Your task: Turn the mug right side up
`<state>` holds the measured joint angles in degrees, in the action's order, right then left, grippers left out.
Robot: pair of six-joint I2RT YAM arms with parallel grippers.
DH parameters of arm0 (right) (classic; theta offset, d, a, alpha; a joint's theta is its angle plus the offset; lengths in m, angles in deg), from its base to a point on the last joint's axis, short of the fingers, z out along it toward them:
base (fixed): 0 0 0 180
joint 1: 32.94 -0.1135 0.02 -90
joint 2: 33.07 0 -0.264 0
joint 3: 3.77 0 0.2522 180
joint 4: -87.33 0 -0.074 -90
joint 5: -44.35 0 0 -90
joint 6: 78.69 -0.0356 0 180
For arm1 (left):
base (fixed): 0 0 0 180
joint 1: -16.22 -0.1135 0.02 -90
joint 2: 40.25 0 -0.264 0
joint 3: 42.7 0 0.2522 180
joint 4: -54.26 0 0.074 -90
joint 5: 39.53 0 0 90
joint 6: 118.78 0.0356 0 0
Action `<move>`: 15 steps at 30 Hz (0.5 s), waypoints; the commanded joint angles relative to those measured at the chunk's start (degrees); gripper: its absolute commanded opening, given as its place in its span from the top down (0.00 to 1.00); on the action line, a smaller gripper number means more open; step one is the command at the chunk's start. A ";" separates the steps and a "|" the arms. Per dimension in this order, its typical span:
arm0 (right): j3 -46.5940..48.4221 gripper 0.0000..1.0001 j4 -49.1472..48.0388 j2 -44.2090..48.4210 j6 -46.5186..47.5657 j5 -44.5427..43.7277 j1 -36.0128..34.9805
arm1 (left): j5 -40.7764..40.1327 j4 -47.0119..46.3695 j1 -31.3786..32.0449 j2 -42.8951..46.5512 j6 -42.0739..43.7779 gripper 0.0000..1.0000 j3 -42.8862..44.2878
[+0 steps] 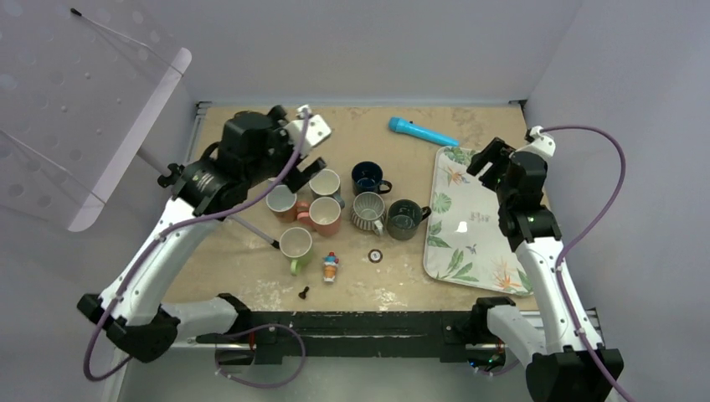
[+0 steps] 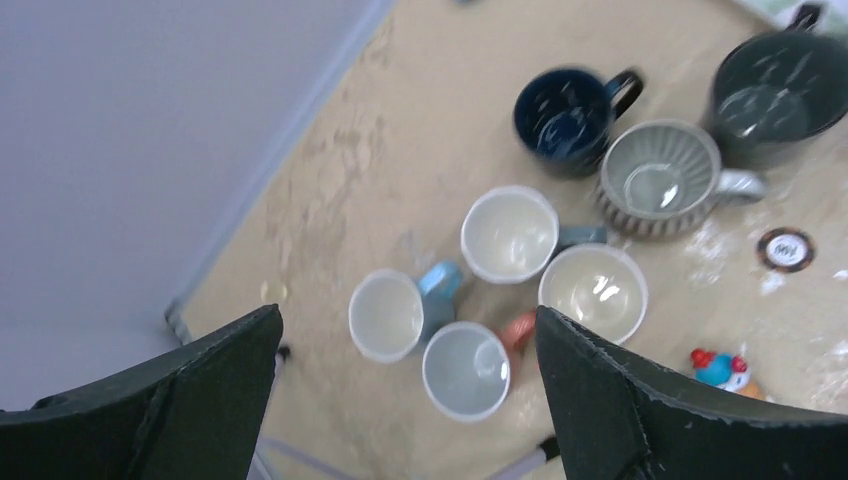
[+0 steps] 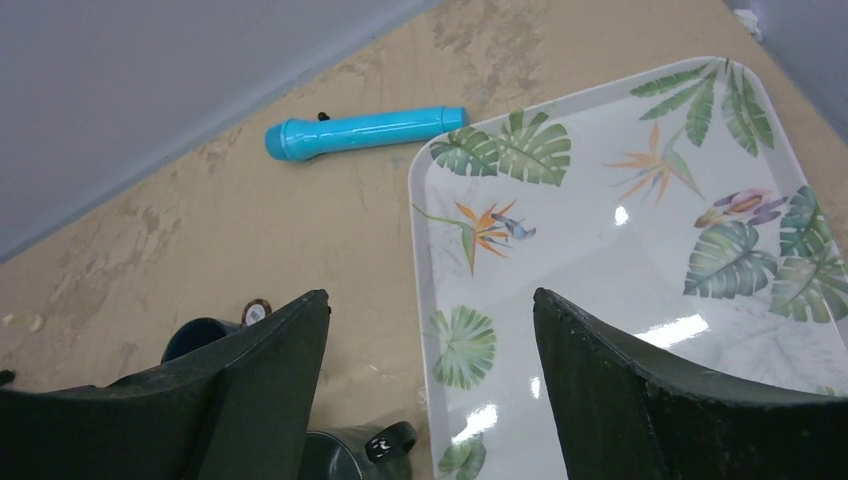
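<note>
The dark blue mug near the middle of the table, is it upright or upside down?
Upright. The dark blue mug shows its open mouth and inside from above, handle at the side.

The left arm (image 1: 159, 251) is seen rising from its base at the near edge, bent at the elbow, with the wrist carried forward and inward. The left gripper (image 2: 408, 315) is pointed downward and its jaws are set wide apart, the two dark fingers (image 2: 190, 400) being framed at the lower corners of the left wrist view. The right arm (image 1: 548, 268) is stretched forward along its own side. The right gripper (image 3: 430, 295) is tilted downward, its jaws likewise spread wide
</note>
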<state>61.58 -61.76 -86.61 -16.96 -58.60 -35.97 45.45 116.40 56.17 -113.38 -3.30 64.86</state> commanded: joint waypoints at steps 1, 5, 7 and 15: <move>-3.13 0.22 -7.69 4.51 3.01 1.84 0.12 | 13.28 -10.46 -14.00 10.86 -2.87 0.00 -19.06; -7.30 0.23 -11.37 8.43 4.19 1.31 0.11 | 12.61 -16.37 -22.27 22.32 -4.55 0.00 -34.45; -9.40 0.23 -12.90 10.39 4.62 1.30 0.06 | 11.49 -16.44 -25.12 24.93 -6.02 0.00 -39.45; -16.27 0.21 -16.80 16.30 4.90 4.32 0.05 | 5.24 -19.09 -31.51 35.28 -13.40 0.00 -52.34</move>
<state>47.07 -74.09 -72.09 -13.25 -56.29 -35.97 53.12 101.75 25.96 -82.64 -11.15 14.24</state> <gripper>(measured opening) 0.778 0.997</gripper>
